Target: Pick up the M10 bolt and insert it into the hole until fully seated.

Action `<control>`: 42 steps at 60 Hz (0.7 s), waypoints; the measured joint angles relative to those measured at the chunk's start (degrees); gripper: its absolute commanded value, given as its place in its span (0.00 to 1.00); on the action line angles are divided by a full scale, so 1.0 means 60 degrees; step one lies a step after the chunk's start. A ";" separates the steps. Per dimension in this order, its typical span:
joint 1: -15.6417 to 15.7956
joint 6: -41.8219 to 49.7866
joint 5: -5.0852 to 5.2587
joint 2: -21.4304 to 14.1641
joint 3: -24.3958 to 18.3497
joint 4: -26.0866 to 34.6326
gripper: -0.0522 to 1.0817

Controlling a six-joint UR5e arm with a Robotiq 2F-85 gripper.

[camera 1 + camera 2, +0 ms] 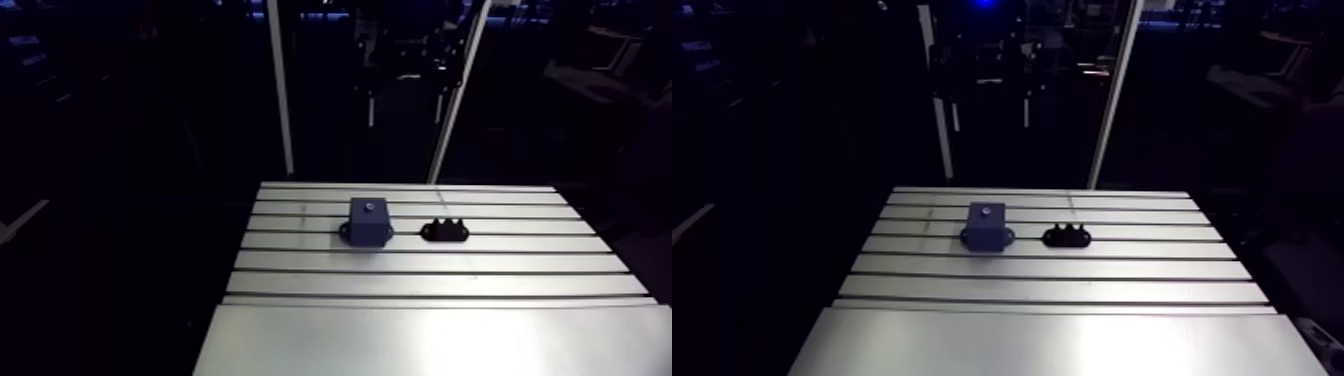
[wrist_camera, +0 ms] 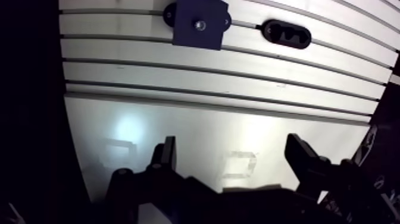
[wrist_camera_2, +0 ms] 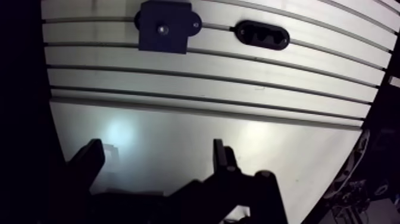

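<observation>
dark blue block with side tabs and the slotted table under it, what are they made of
Dark blue block with side tabs: probably plastic, maybe printed; its faces are matte and evenly dark. Slotted table: bare metal, likely aluminium; it is pale and silvery, with soft blurred reflections of lights.

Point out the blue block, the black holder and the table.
blue block (image 2: 211,24): wrist view, top face.
black holder (image 2: 287,34): wrist view, its middle.
table (image 2: 196,122): wrist view, bare smooth front part.

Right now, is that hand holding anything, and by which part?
Nothing. The hand is open and empty; the blue block sits ahead of it, untouched.
</observation>
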 measured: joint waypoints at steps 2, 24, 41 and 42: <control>-0.0043 -0.0004 0.0000 -0.0121 0.0054 0.0009 0.05; -0.0608 -0.0032 0.0034 -0.1232 0.0389 -0.0103 0.05; -0.0669 0.0015 0.0130 -0.1313 0.0377 -0.0436 0.05; -0.0669 0.0018 0.0137 -0.1312 0.0372 -0.0466 0.05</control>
